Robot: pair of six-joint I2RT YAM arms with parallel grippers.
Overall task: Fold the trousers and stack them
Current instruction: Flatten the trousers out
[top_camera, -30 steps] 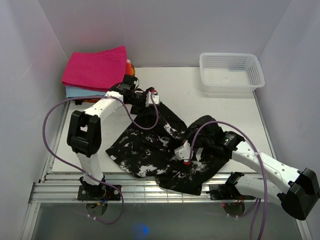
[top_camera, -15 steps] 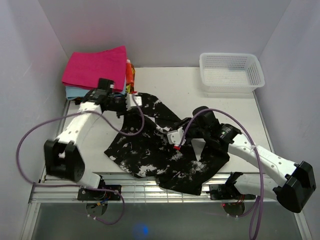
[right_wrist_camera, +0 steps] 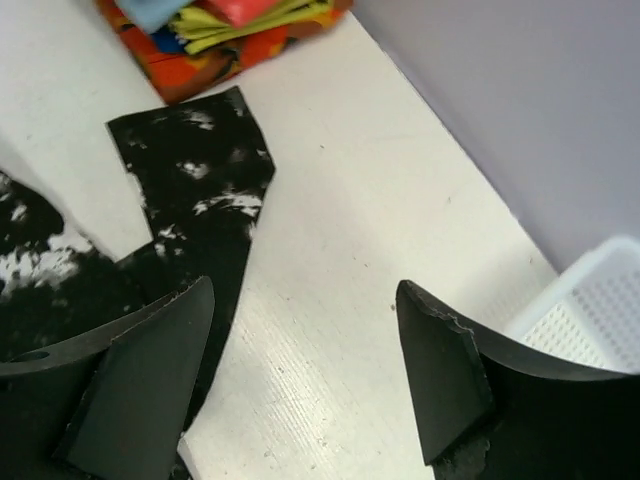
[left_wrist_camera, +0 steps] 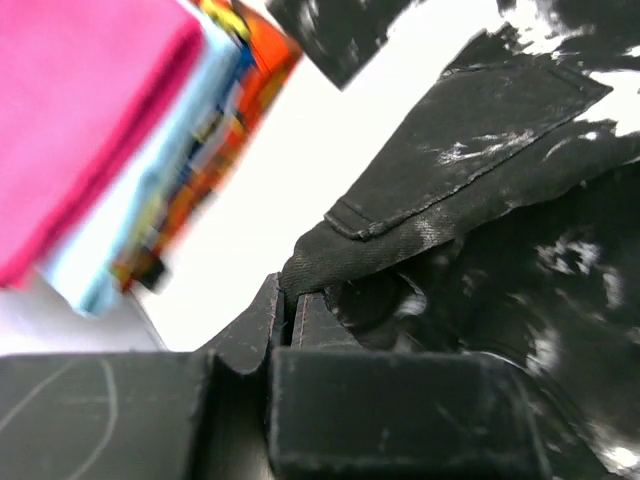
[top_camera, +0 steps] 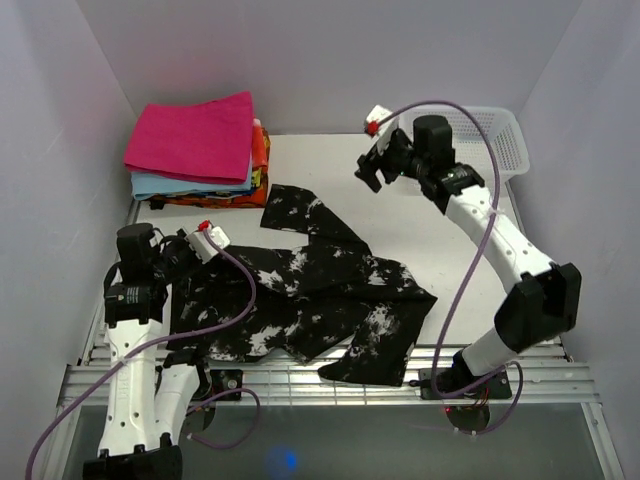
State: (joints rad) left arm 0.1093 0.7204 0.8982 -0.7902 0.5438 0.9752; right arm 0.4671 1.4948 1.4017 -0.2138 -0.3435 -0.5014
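Left wrist view gives us the grip: the left pincer (left_wrist_camera: 288, 305) is clamped tight on a folded edge of the black, white-splashed trousers (top_camera: 330, 285), with the fabric pinched right between its fingers. Those trousers lie spread and rumpled across the middle of the table (top_camera: 400, 215), one leg reaching toward the stack of folded clothes (top_camera: 195, 140) in the far left corner and the other end reaching the near edge. Over at the far side, the right pincer (top_camera: 368, 172) hangs above the table, wide apart and holding nothing, near the white basket (top_camera: 505, 135).
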